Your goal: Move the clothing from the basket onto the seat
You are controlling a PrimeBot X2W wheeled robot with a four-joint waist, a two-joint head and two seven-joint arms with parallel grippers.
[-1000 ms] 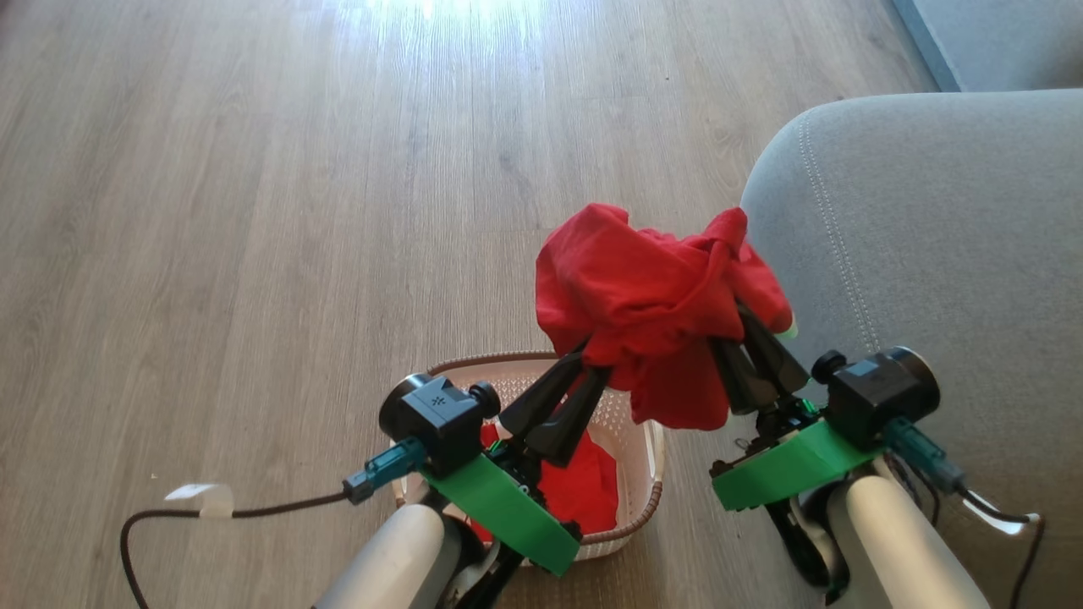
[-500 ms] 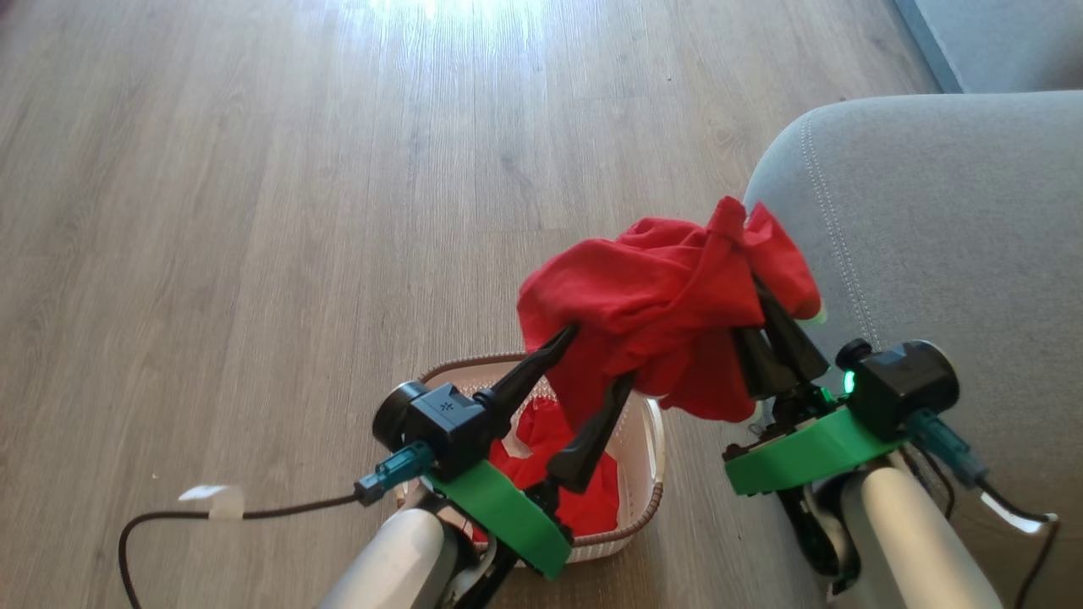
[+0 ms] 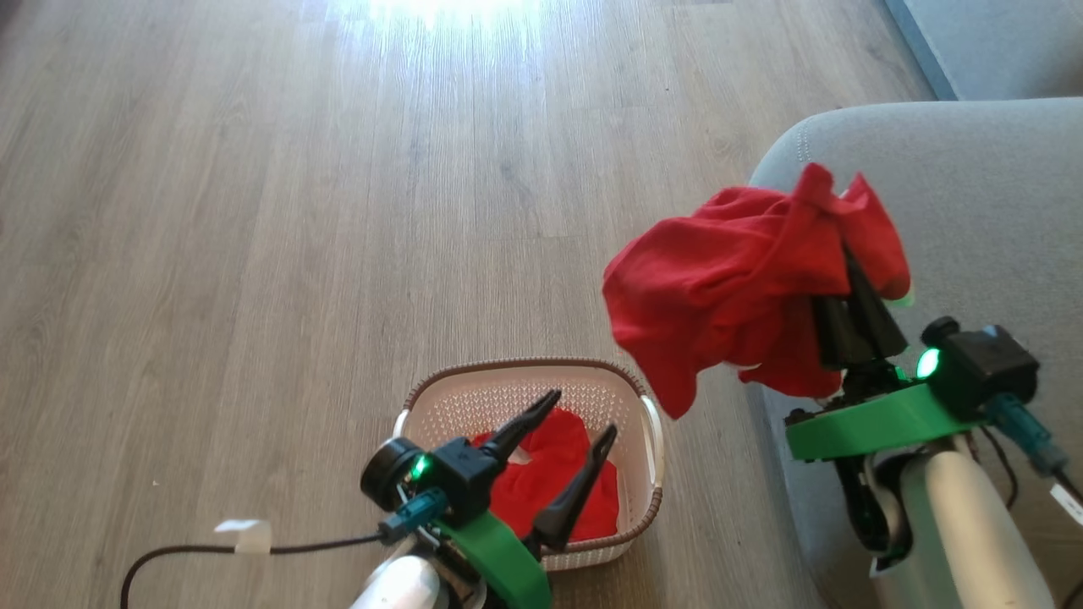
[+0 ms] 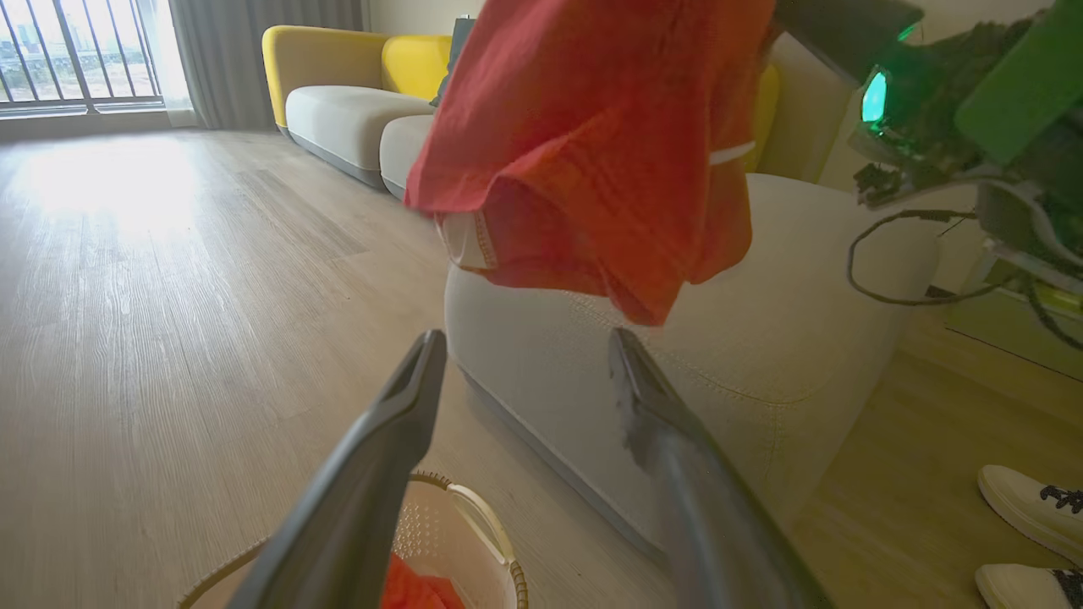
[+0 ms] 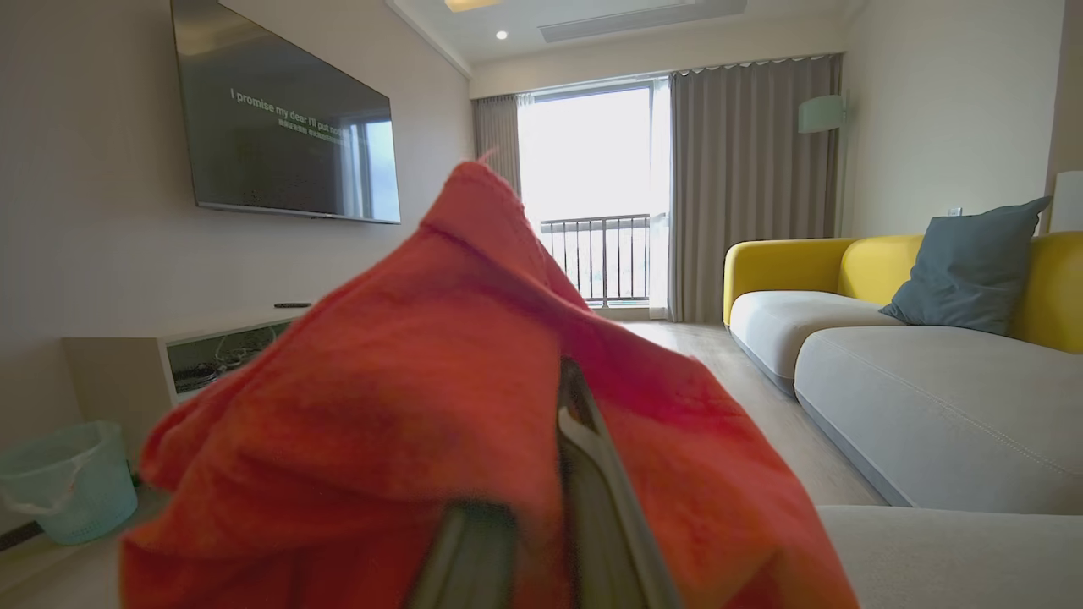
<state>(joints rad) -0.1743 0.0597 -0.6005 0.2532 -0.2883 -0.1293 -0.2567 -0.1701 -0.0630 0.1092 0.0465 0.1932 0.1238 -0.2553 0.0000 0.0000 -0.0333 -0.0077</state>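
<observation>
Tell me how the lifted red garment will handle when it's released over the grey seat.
Likely floppy: the red garment sags in loose folds from the right hand. Probably light, since one pinch carries it. It should slump in a heap on the seat, not roll or slide.

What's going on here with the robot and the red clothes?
The robot's right end effector is shut on one red garment, holding it in the air by the corner of the grey seat. Its left end effector is open above the basket, where a second red garment lies.
</observation>
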